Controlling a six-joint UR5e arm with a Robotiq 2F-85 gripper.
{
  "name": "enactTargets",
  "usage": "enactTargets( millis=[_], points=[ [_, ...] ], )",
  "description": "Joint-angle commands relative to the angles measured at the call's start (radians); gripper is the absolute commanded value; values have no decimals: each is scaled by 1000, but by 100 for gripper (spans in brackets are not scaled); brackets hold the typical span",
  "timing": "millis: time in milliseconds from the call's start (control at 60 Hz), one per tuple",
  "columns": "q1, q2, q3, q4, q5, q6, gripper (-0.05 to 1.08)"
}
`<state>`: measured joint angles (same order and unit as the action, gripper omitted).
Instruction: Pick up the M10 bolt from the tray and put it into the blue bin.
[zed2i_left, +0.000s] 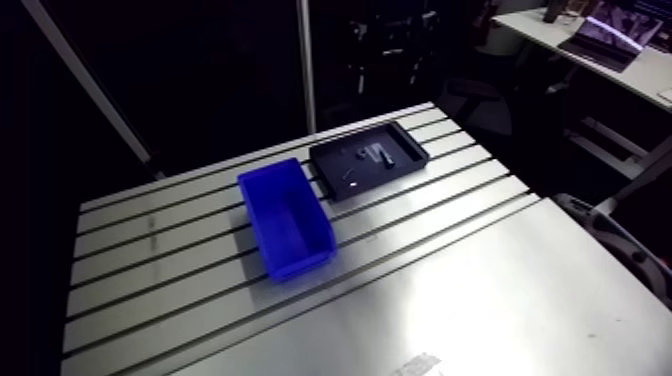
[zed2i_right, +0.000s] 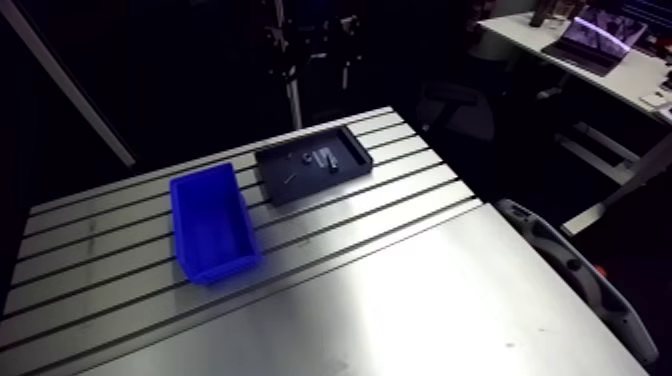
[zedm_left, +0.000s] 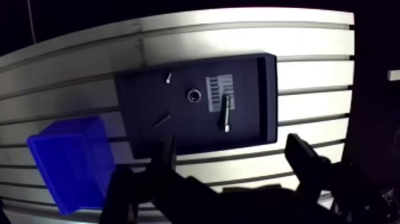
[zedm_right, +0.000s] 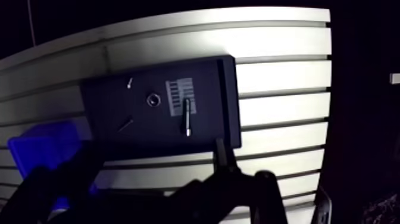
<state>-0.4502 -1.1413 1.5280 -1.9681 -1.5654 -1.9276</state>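
Gripper (zedm_left: 231, 142) — two dark fingers (zedm_left: 168, 156) spread wide and released, with nothing clamped between them. It hangs over the near rim of the tray; no contact with anything shows.

Black tray (zedm_left: 265, 89) — shallow and rectangular with a raised rim, flat on the slotted aluminium table (zedm_left: 309, 77). It lies just ahead of the fingers in the wrist view and sits upper centre of the frame in the arm view.

M10 bolt (zedm_left: 225, 112): on its side on the tray floor, overlapping a white barcode label (zedm_left: 218, 90), ahead of the gripper and within the span of its fingers.

Other tray contents: a ring-shaped nut or washer (zedm_left: 194, 95) just beside the label; a short screw (zedm_left: 169, 76) near the far rim; a thin screw (zedm_left: 162, 120) ahead of one finger.

Blue bin (zed2i_left: 285, 215): open-topped, just beside the tray's short end, centre-left of the arm view. In the wrist view the gripper body partly hides it.

Hard to make out: the bolt's head and thread, and the kinds of the small fasteners.
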Motion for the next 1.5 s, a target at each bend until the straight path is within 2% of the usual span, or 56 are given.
enactTargets(
  millis=[17,467,917,1117,1167,1250,1283,1433,1500],
  points=[
    [-7,25,26,-42,0,-7,1],
    [-39,52,75,-102,0,-49,1],
    [-38,70,114,-127,-2,-51,1],
    [-38,90,122,-128,-3,-45,18],
    [-36,92,122,-136,-3,-39,25],
    [-36,103,123,-149,-7,-38,30],
    [-36,107,126,-152,-9,-34,37],
    [-36,110,131,-158,-11,-26,39],
    [-36,110,131,-166,-12,-26,44]
  ],
)
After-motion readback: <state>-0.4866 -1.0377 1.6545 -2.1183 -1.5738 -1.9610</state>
